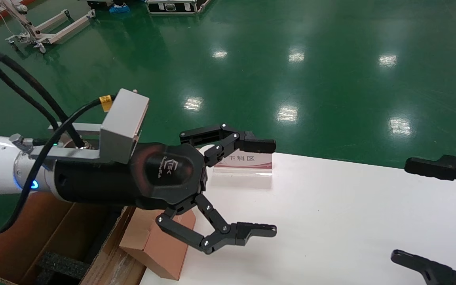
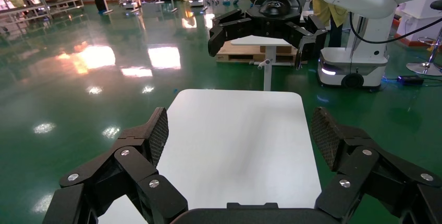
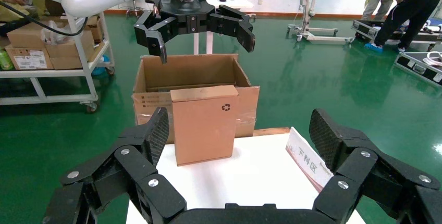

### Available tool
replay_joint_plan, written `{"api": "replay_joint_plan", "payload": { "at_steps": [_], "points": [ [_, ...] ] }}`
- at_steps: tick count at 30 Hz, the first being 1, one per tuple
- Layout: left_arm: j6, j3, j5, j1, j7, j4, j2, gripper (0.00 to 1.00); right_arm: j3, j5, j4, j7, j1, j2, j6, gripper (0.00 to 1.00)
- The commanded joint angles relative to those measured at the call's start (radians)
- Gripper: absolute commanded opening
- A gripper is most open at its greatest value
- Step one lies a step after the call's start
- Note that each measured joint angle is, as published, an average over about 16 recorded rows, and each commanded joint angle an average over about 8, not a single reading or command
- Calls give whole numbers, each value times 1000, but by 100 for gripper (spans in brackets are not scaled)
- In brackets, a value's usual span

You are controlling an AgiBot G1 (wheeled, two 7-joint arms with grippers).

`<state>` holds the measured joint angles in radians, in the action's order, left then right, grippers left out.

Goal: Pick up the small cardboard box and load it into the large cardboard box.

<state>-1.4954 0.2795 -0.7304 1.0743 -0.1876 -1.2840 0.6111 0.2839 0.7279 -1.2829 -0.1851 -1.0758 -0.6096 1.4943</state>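
Note:
The small cardboard box (image 1: 160, 247) stands upright at the white table's (image 1: 331, 221) left edge; the right wrist view shows a recycling symbol on its face (image 3: 203, 125). Right behind it, off the table, sits the large cardboard box (image 3: 156, 81) with its flaps open (image 1: 22, 241). My left gripper (image 1: 269, 187) hovers open to the right of the small box, pointing across the table, holding nothing. My right gripper (image 1: 404, 209) is open at the table's right side, facing the small box from a distance. In the left wrist view my left gripper (image 2: 240, 127) spans bare tabletop and the small box is out of view.
A clear stand with a red-and-white sign (image 1: 244, 164) is at the table's far edge, to the right of the small box. Black foam (image 1: 59, 265) lies inside the large box. Green floor surrounds the table; carts and shelves stand farther off.

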Motion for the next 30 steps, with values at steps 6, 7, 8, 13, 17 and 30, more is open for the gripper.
{"api": "replay_joint_plan", "payload": {
  "at_steps": [6,7,8,13,17,30],
  "points": [
    [0,0,0,0,0,0,0,100,0,0,0,0,0,0,0,100],
    [0,0,0,0,0,0,0,100,0,0,0,0,0,0,0,100],
    [0,0,0,0,0,0,0,100,0,0,0,0,0,0,0,100],
    [2,1,-2,0,-3,1,-2,100,0,0,0,0,0,0,0,100],
    [12,10,-21,3,-29,1,-14,100,0,0,1,0,0,0,0,100],
    [49,162,-312,168,-449,-54,-91,100,1,-1,1,1,-1,0,0,100]
  ]
}}
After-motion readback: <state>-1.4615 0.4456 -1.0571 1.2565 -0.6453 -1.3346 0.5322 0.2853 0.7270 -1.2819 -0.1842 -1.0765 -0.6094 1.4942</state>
